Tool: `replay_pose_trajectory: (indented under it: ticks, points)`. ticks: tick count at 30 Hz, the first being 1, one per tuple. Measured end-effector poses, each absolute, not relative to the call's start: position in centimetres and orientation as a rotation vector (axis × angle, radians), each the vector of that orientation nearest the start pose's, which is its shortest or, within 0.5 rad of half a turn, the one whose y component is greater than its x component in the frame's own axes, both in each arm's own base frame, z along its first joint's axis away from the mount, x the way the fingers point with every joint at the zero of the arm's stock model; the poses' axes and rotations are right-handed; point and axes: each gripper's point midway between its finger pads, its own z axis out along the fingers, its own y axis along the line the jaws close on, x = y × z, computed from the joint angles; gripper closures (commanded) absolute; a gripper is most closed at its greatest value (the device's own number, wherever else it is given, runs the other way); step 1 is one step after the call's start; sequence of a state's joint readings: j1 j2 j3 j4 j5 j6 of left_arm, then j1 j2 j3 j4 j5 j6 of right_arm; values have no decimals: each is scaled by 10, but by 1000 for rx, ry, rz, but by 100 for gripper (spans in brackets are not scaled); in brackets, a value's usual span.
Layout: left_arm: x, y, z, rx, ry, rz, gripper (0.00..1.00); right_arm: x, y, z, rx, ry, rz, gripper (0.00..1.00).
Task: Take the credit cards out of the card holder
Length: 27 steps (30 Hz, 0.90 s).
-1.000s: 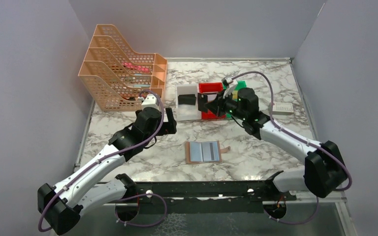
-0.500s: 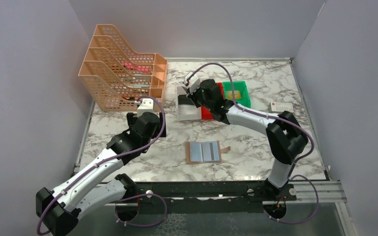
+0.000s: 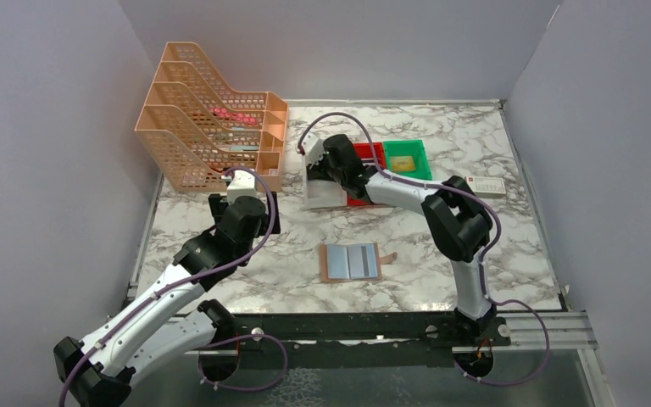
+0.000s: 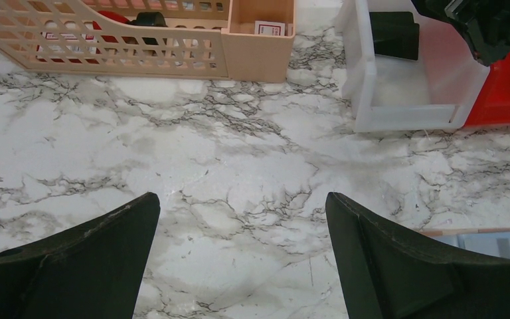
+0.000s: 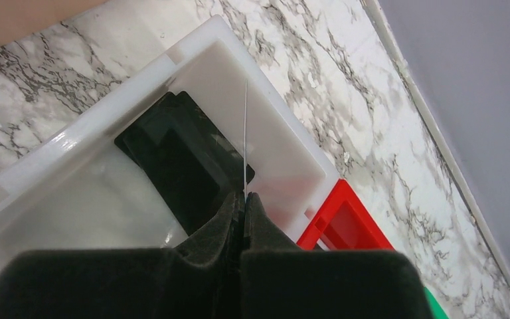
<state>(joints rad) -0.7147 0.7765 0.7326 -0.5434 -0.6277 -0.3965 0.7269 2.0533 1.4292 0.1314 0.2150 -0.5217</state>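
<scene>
The card holder (image 3: 352,262) lies spread open on the marble, tan with pale blue panels; its corner shows in the left wrist view (image 4: 498,242). My right gripper (image 5: 244,196) is shut on a thin credit card (image 5: 246,133), seen edge-on as a pale line, above the white bin (image 5: 285,153). In that bin lie black credit cards (image 5: 179,159), also visible from the left wrist (image 4: 393,33). From above, the right gripper (image 3: 318,165) hangs over the white bin (image 3: 326,199). My left gripper (image 4: 242,259) is open over bare marble, left of the holder (image 3: 244,208).
A red bin (image 3: 364,153) and a green bin (image 3: 407,158) stand right of the white one. An orange mesh file rack (image 3: 212,127) fills the back left. A small white box (image 3: 485,185) lies near the right wall.
My right arm has swung left from above the red bin to above the white bin, still shut on the card. The left arm has drawn back to the left.
</scene>
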Motion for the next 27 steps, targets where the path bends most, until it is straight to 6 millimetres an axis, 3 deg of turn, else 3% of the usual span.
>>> replay_pose_trajectory:
  ticks: [12, 27]
  points:
    - [245, -92, 191, -12, 2033, -3, 1, 466, 335, 78, -1220, 1764, -156, 87]
    - [246, -92, 189, -2, 2041, 10, 1, 461, 333, 58, -1324, 1771, -192, 82]
